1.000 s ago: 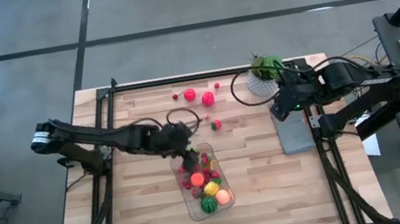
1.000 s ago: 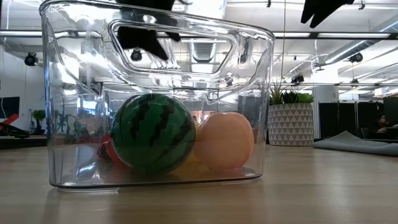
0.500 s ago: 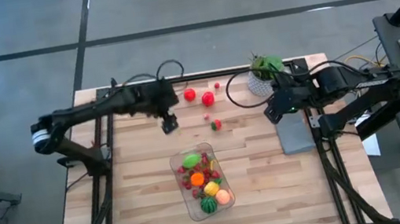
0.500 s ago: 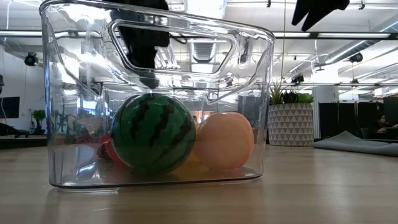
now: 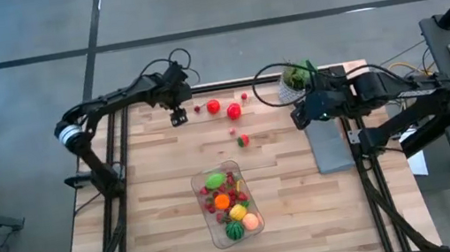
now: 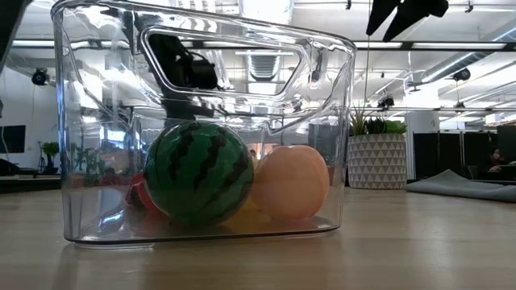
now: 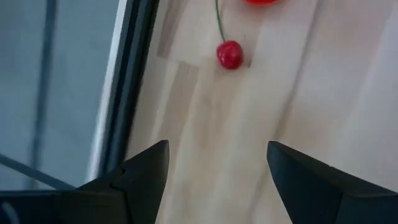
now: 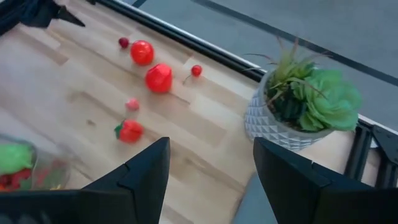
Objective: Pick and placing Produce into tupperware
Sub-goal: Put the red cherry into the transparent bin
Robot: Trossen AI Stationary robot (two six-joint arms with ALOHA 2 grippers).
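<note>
While loose Produce [image 5: 213, 107] is lying near the tabletop's [image 5: 161, 234] far edge, the left gripper [image 5: 178, 116] is hanging over it, probably aiming for a cherry [image 7: 229, 55] | jaws parted, holding nothing | right gripper [image 5: 299, 118] is waiting by the right edge, jaws parted, empty | tupperware [image 5: 229, 204] is sitting mid-tabletop toward the near edge, partly filled.

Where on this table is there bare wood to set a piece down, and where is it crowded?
Bare wood lies left of the tupperware out to the table edge, and between it and the grey slab. It is crowded along the far edge, where loose Produce sits between the left end effector and potted plant.
</note>
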